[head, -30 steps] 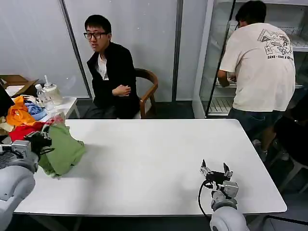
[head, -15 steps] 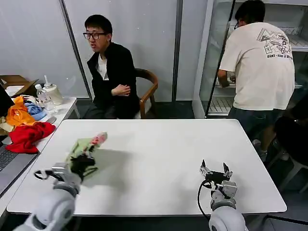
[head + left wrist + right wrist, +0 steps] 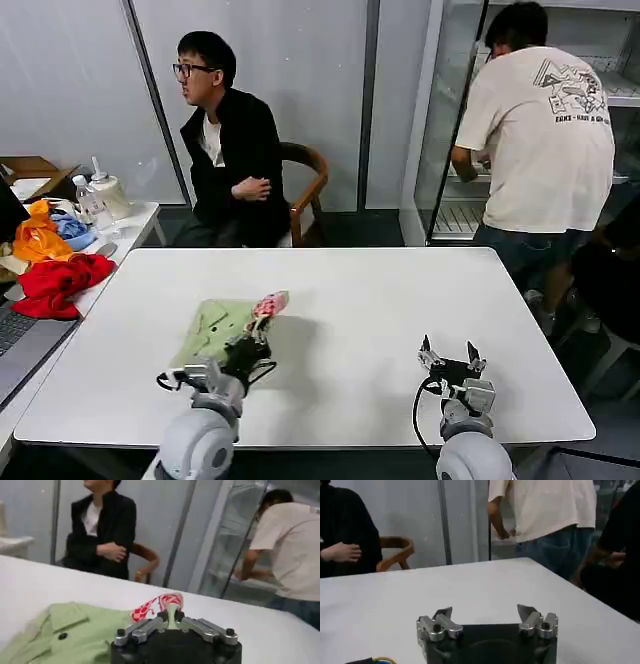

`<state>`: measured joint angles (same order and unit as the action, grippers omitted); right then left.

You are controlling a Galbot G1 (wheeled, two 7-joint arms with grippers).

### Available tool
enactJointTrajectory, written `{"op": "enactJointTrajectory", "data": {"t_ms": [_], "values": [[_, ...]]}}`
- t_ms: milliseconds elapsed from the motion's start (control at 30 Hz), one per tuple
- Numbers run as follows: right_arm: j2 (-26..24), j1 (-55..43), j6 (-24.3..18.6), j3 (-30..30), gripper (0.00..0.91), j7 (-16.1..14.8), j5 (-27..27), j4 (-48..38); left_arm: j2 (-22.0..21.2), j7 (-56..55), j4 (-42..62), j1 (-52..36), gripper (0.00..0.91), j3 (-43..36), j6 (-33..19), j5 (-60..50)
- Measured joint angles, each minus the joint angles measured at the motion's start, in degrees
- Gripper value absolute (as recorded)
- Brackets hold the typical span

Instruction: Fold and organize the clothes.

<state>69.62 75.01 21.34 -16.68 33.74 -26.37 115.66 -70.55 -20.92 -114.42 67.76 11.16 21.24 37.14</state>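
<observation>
Head view: light green shirt (image 3: 222, 328) lies crumpled on the white table (image 3: 380, 300), left-centre, red-and-white print (image 3: 270, 304) poking up at its far edge. Left gripper (image 3: 248, 352) sits at the shirt's right edge, pinched onto a bit of cloth. Right gripper (image 3: 450, 359) is parked at the table's near edge, well apart from the shirt, jaws wide, holding nothing. Heap of red/orange/blue garments (image 3: 50, 265) on the side table, not involved.

Left wrist view: fingers (image 3: 145, 629) closed on a thin fold of green cloth; collar and a dark button (image 3: 62, 636) visible beside them. Prob. a hem or front edge, hard to tell.

Right wrist view: fingers (image 3: 439, 625) spread, bare tabletop ahead.

Handling: soft, light, floppy, won't hold shape. Best grabbed at shoulders or hem corners w/ both grippers so it spreads flat.
</observation>
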Motion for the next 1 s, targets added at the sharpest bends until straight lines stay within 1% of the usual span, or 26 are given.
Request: {"op": "enactJointTrajectory", "data": {"t_ms": [333, 633, 667, 700, 1000], "values": [[0.03, 0.08, 0.18, -0.27, 0.907, 0.05, 0.21, 0.36, -6.3, 0.25, 3.38, -1.98, 0.01, -2.86, -0.44, -1.33], [0.34, -0.05, 0.33, -0.16, 0.907, 0.11, 0.66, 0.36, -9.84, 0.4, 5.75, -2.86, 0.01, -5.1, -0.59, -2.11], [0.35, -0.05, 0.38, -0.15, 0.907, 0.11, 0.73, 0.38, -10.17, 0.44, 5.98, -2.9, 0.725, -5.33, -0.62, -2.26], [0.34, -0.05, 0.46, -0.14, 0.907, 0.13, 0.74, 0.43, -10.5, 0.48, 6.2, -2.94, 0.907, -5.59, -0.63, -2.39], [0.3, 0.04, 0.77, -0.2, 0.907, 0.25, 0.84, 0.84, -12.12, 0.93, 7.46, -3.87, 0.907, -7.03, -1.44, -3.32]]}}
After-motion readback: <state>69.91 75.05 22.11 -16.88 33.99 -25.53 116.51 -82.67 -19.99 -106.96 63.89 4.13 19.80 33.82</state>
